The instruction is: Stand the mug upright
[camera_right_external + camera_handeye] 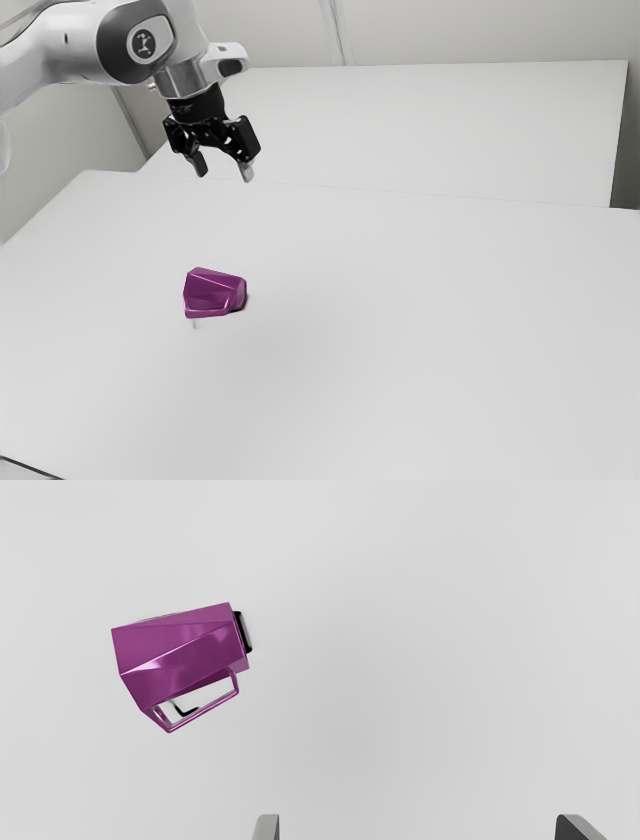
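White, smooth-topped table [420,330], far edge running across the exterior view, a pale wall [480,25] beyond. On it, one purple, faceted, glossy mug [214,292], lying on its side, well in from the far edge and toward the exterior view's left edge. Fittings: black-padded base [244,632] facing the exterior view's right; slim angular purple handle [204,712] out to one side. Tool: one black two-finger gripper [224,174], raised above the table, fingers well apart, nothing between them. Step in hand, as we judge it: taking hold of the mug. We should centre over the body, straddle it clear of the handle, and close gently, since slanted facets may slip. Then we would lift a little, tip the base downward, and let go only once it sits flat.
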Robot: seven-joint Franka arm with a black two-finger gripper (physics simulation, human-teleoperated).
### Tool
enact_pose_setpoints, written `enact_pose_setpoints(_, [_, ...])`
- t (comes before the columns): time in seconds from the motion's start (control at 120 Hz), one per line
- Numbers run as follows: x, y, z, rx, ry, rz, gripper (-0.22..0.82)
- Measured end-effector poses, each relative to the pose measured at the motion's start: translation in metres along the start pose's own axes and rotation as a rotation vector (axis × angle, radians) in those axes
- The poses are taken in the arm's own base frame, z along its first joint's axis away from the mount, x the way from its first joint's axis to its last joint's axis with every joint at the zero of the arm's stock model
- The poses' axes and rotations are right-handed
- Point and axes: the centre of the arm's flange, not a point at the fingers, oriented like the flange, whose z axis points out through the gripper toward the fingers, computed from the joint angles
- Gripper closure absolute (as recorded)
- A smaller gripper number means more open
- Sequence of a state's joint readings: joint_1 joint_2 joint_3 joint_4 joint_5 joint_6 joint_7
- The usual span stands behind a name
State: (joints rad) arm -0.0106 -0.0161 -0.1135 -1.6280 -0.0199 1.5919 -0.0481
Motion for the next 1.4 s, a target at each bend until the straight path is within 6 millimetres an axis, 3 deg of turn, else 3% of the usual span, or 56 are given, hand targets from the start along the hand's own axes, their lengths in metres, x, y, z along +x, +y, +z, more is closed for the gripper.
enact_pose_setpoints(0.275, [-0.010, -0.010, -0.002, 0.003, -0.007, -0.019, 0.00])
enact_pose_setpoints(0.642, [-0.012, -0.105, 0.008, -0.016, -0.029, -0.171, 0.00])
enact_pose_setpoints(1.108, [-0.007, -0.188, 0.055, -0.100, -0.094, -0.227, 0.00])
enact_pose_setpoints(1.4, [-0.011, -0.211, 0.116, -0.181, -0.132, -0.221, 0.00])
